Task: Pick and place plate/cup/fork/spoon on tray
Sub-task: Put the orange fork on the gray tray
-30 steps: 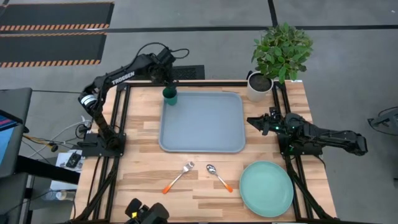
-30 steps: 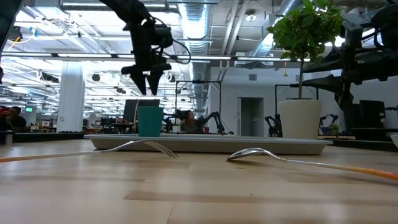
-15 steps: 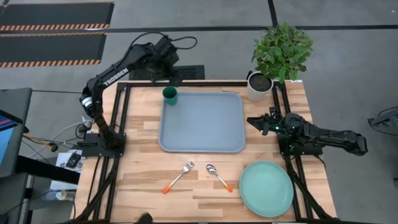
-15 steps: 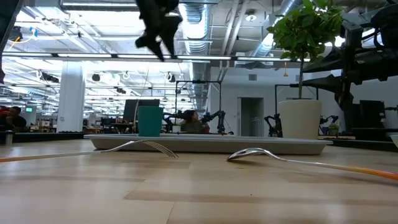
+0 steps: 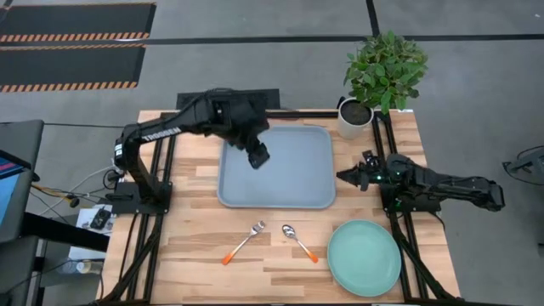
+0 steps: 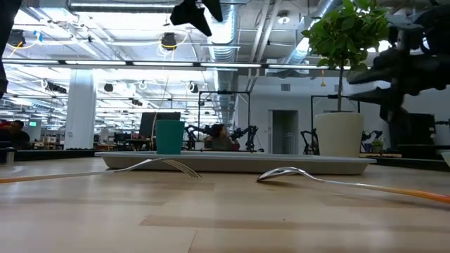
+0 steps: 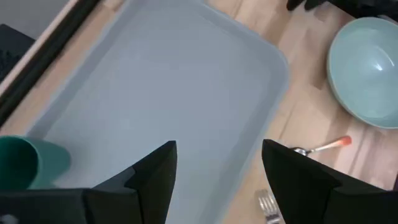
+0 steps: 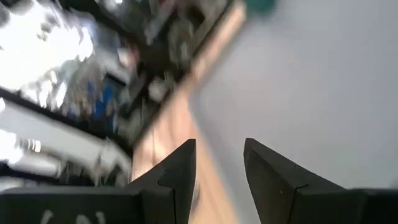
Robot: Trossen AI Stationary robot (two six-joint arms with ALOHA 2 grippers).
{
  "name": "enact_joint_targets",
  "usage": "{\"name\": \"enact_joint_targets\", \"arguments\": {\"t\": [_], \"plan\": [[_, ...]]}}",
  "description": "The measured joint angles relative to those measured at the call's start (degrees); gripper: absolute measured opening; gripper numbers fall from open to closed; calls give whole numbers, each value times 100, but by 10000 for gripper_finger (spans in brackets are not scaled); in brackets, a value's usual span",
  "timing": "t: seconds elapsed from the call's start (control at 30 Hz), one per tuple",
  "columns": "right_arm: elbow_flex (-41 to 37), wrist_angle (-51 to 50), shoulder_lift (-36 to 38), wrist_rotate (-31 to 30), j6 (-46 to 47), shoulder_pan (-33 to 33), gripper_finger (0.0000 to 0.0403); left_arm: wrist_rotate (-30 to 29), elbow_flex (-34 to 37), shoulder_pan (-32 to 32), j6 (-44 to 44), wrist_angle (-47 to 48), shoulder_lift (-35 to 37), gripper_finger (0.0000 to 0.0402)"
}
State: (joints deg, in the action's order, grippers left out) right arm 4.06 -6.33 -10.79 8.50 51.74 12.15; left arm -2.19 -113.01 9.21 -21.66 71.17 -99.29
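Note:
The dark green cup point(image 6: 169, 137) stands upright on its base in the far left corner of the light blue-grey tray point(image 5: 289, 178); my left arm hides it in the high view. My left gripper point(image 5: 257, 159) hangs open and empty high above the tray's left half. The fork point(image 5: 246, 240) and the spoon point(image 5: 299, 242) lie flat on the wood near the front. The mint-green plate point(image 5: 364, 257) sits at the near right. My right gripper point(image 5: 342, 177) waits open by the tray's right edge.
A white plant pot point(image 5: 353, 117) with a leafy plant stands at the far right corner. Black frame rails run along the table's left and right sides. Bare wood lies between the tray and the cutlery.
My left gripper has risen from just above the cup and swung toward the table's right and near side, over the tray, staying open. The cup has kept its place on the tray. My right gripper has turned and shifted a little toward the near side.

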Motion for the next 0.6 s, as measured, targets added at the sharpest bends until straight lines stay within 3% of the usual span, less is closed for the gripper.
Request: {"name": "enact_joint_targets", "arguments": {"t": [0.2,0.4,0.6], "plan": [[1023,-1398,-764,422,-206,-479,151,-181,0,-413,-462,11,0,222],[2010,-2494,-1671,495,-12,-1127,135,-226,4,-637,-799,132,43,222],[2584,-3585,-2533,506,224,-1776,124,-689,4,-909,-1058,407,109,222]]}}
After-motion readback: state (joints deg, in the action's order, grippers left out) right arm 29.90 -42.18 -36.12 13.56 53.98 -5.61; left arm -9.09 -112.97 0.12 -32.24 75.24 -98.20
